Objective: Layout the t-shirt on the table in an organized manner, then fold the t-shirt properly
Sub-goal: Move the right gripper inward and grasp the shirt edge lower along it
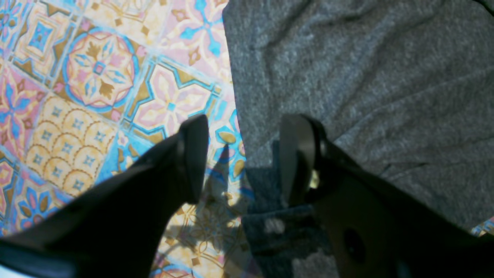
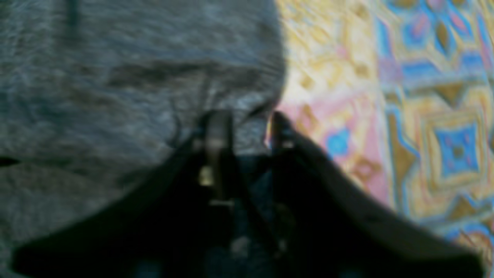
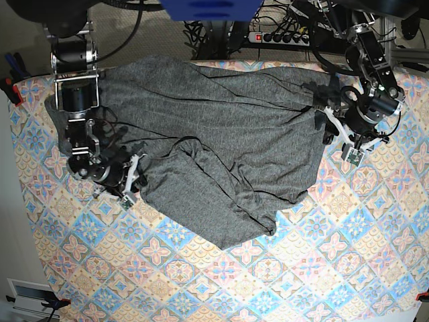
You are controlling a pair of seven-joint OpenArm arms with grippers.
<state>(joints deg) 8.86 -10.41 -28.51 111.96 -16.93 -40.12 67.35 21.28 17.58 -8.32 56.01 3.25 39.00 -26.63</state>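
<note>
Across the tile-print table (image 3: 281, 268) of blue, pink and cream medallions, the wrinkly dark heather-grey knit t-shirt (image 3: 221, 134) is lying spread. Left gripper (image 1: 243, 158) is hovering above its edge, jaws parted. Right gripper (image 2: 247, 119) is closing on the shirt's edge, though blur is obscuring the contact.

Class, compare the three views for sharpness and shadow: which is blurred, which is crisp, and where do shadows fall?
Right wrist view: smeared throughout, t-shirt and table pattern soft. Left wrist view: sharper, fingers casting a shadow on the table's tiles. Base view: crisp and evenly lit, with small arm shadows on the cloth.
</note>
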